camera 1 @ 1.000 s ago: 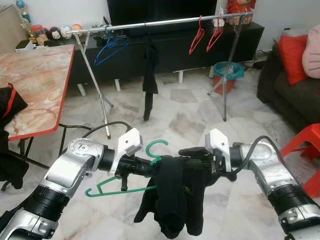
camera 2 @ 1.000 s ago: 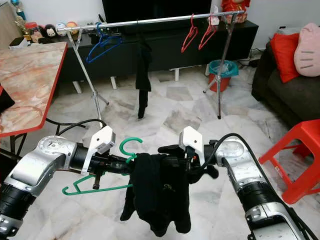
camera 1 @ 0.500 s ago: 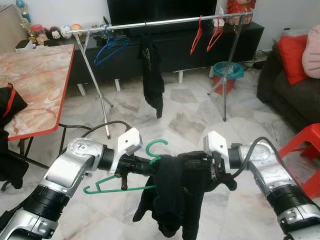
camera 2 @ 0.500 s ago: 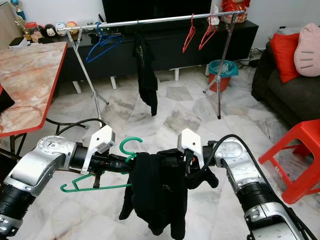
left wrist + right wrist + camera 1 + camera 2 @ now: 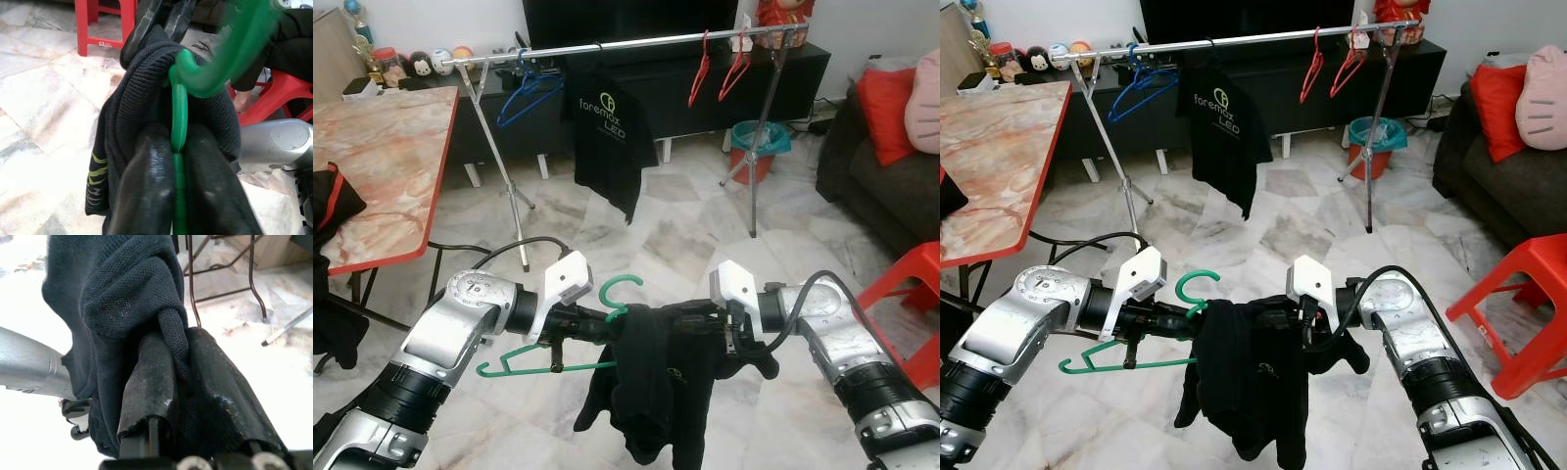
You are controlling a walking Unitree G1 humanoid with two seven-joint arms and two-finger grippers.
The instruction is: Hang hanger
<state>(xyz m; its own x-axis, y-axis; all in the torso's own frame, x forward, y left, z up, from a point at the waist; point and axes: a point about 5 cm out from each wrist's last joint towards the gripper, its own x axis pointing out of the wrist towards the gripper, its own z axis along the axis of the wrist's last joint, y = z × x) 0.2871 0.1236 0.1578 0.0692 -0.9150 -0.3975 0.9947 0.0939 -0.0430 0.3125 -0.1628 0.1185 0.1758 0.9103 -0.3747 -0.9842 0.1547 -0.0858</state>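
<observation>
A green plastic hanger (image 5: 619, 290) is held low in front of me, my left gripper (image 5: 605, 322) shut on its neck just below the hook. A black garment (image 5: 651, 392) is draped over the hanger and hangs in folds. My right gripper (image 5: 683, 321) is shut on a bunched fold of that garment, right beside the hook. In the left wrist view, the green hanger (image 5: 179, 117) runs between the fingers (image 5: 146, 186) under the cloth. In the right wrist view, dark knit cloth (image 5: 122, 293) is pinched between the fingers (image 5: 146, 382). A silver clothes rail (image 5: 646, 41) stands across the back.
On the rail hang blue hangers (image 5: 524, 93), a black printed T-shirt (image 5: 607, 127) and red hangers (image 5: 703, 69). A marble-look table (image 5: 382, 157) is at the left, a dark sofa (image 5: 881, 176) and red stool (image 5: 911, 294) at the right. A teal bin (image 5: 759, 142) sits by the rail's right legs.
The black T-shirt on the rail has swung from edge-on to face me, showing its print. My right gripper has edged slightly left with the garment. The left gripper holds still.
</observation>
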